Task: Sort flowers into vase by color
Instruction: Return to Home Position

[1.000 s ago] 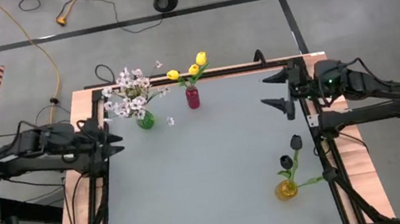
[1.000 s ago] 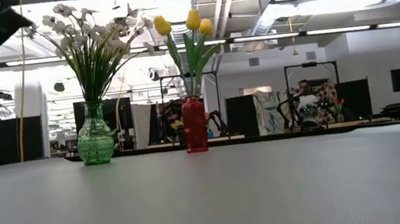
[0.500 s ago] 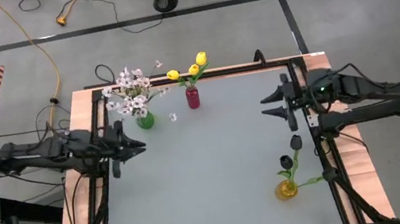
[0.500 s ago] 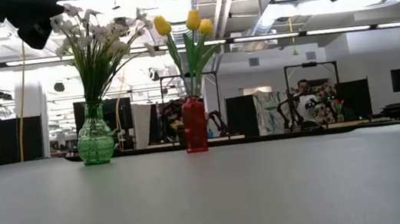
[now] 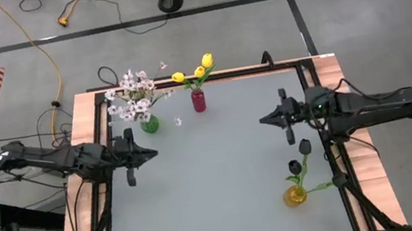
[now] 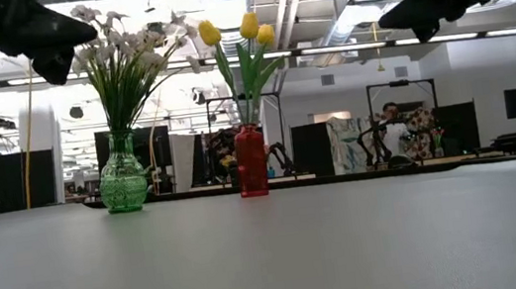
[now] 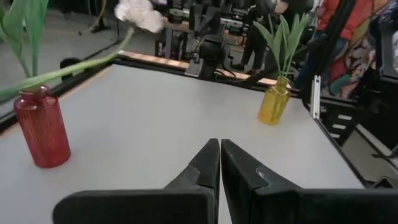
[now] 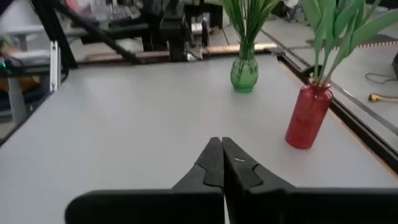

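Tulips (image 5: 199,70) (yellow) in red vase (image 5: 199,102), white blossoms (image 5: 130,95) in green vase (image 5: 149,125)

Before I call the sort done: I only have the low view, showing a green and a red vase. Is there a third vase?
Observer: Yes, a yellow vase stands by the table's right edge, holding three dark tulips.
Operator: Are the grippers empty?
Observer: The wrist views show the left gripper and right gripper shut on nothing.
Operator: Anything loose?
Observer: No, nothing lies loose on the table.
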Robot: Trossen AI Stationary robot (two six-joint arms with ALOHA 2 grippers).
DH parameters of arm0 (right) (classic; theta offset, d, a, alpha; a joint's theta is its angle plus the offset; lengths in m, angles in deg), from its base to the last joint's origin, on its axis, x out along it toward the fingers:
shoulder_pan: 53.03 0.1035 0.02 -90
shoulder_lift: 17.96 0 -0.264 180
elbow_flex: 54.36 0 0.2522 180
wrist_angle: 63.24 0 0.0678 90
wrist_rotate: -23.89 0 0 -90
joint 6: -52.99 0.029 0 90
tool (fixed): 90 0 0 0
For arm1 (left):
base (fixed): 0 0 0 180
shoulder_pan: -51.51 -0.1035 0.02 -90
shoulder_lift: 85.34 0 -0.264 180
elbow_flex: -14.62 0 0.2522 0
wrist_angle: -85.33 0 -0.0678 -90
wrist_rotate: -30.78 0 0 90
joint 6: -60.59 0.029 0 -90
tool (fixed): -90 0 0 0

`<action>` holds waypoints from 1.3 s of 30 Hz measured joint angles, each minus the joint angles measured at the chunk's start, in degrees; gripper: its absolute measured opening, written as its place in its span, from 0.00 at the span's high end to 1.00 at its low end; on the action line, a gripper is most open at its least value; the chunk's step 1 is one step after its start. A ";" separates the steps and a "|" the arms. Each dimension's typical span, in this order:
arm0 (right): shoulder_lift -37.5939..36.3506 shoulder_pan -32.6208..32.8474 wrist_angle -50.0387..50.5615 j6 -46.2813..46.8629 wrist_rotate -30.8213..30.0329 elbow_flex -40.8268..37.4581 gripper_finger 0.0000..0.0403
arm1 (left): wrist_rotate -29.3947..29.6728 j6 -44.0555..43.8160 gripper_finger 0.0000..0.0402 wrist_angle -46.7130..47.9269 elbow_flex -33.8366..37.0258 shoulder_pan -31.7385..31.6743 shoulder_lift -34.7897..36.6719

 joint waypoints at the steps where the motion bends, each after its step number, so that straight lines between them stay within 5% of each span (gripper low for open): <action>1: 0.09 0.00 -1.62 0.36 0.03 -0.81 0.95 | 0.63 0.62 1.00 -1.55 0.86 0.29 -0.23; 7: 2.10 -0.02 -10.94 2.42 2.85 -5.26 0.87 | 2.82 6.21 1.00 -13.96 6.30 1.03 -2.68; 20: 5.57 -4.56 -14.12 -0.08 5.53 -7.90 0.94 | 5.48 21.81 1.00 -22.34 10.47 -5.04 -4.71; 39: -2.29 -9.70 -5.48 -0.70 10.48 -7.84 0.92 | 4.36 18.77 1.00 1.38 10.47 -8.52 15.55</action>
